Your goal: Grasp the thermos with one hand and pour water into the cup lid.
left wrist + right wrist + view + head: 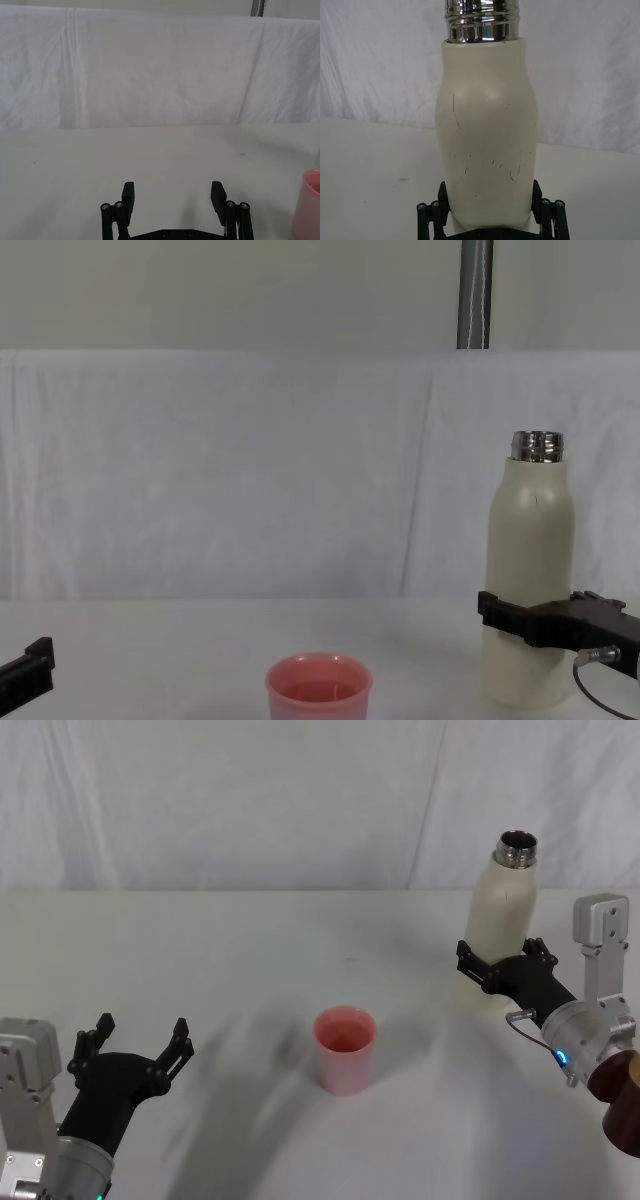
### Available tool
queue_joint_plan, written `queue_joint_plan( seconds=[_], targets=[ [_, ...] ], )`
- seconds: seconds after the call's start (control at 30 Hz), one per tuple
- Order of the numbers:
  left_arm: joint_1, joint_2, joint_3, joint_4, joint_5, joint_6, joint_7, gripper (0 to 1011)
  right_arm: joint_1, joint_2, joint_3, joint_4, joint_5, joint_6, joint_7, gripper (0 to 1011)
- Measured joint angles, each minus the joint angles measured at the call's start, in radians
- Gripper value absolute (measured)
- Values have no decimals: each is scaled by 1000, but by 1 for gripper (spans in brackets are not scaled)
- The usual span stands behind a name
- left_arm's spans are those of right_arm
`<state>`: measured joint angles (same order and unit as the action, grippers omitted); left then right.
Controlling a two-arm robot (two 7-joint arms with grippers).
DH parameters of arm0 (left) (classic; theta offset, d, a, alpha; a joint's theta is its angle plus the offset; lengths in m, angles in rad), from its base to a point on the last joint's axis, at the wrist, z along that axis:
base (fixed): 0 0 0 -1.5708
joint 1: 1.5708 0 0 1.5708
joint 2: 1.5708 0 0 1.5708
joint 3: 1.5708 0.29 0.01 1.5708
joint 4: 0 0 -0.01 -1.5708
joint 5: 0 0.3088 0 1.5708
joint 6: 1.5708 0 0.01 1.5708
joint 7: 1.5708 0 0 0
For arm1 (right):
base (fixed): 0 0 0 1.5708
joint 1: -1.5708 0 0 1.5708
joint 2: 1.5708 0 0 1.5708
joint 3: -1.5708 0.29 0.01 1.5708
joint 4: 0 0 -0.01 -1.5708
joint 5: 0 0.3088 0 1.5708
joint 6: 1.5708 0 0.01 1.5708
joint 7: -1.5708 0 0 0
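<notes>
Head view is looking down and forward over the table, taking in both grippers. Chest view is looking level across the same table toward the white backdrop, sharing the thermos and cup lid. Right wrist view is sitting close behind the thermos; left wrist view is facing the backdrop, catching the cup lid at its edge.

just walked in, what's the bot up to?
The right pincer is clamped around the lower body of the thermos, which stands upright on the table with its steel neck uncapped. The cup lid sits mid-table, to the thermos's left and nearer the robot. The left pincer hovers open and empty to the left.
</notes>
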<state>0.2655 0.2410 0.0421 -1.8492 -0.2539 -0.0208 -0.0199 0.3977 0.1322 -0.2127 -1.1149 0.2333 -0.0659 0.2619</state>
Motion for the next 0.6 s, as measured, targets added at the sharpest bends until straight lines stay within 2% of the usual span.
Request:
queue_joint_plan(
  seconds=[0.27,0.6],
  targets=[
    [0,0,0,0,0,0,0,1001,-1,2,-1,-6,-1,0,1,959],
    [0,0,0,0,0,0,0,1001,-19,25,3,-84,2,6,15,959]
  ],
)
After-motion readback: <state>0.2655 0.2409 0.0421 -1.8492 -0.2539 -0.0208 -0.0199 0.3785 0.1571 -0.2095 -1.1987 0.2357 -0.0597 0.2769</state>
